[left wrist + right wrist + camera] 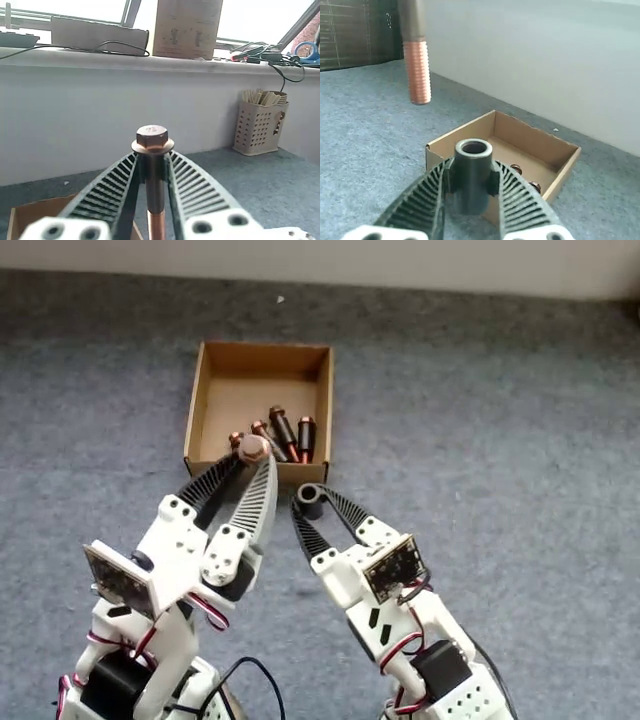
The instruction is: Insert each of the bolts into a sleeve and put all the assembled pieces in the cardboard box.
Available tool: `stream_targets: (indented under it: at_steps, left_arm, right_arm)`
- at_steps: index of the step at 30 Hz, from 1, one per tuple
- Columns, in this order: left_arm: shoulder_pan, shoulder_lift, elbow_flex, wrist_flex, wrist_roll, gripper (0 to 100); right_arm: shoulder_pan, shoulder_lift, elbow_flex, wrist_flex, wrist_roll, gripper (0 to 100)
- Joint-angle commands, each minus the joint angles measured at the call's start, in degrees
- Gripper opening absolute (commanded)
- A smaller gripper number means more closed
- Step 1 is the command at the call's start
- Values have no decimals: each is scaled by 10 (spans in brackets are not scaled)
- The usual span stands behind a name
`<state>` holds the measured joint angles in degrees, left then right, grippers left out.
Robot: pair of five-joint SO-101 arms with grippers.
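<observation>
The right gripper [470, 167] clamps the dark cylindrical sleeve [471, 180] bore-up, and the left gripper [152, 165] pinches the copper hex-head bolt [155, 185] thread-down at its ten o'clock — staged for insertion — with the brown cardboard box [200, 410] at eleven.

Sleeve [308, 502] right of bolt [252, 448], before box [195, 400]

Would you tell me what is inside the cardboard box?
Several bolts in dark sleeves lie along the cardboard box's near side; the left gripper and its bolt hide part of that side.
</observation>
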<state>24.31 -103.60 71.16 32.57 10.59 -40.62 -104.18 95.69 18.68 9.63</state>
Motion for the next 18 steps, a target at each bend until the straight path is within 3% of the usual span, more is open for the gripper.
stream_targets:
  at_steps: [1,18]
  left_arm:
    - [56,-7,-30,4,8,6]
    - [64,-7,4,10,4,6]
  right_arm:
    - [-22,-8,63,3,12,5]
    - [-28,-10,58,0,20,5]
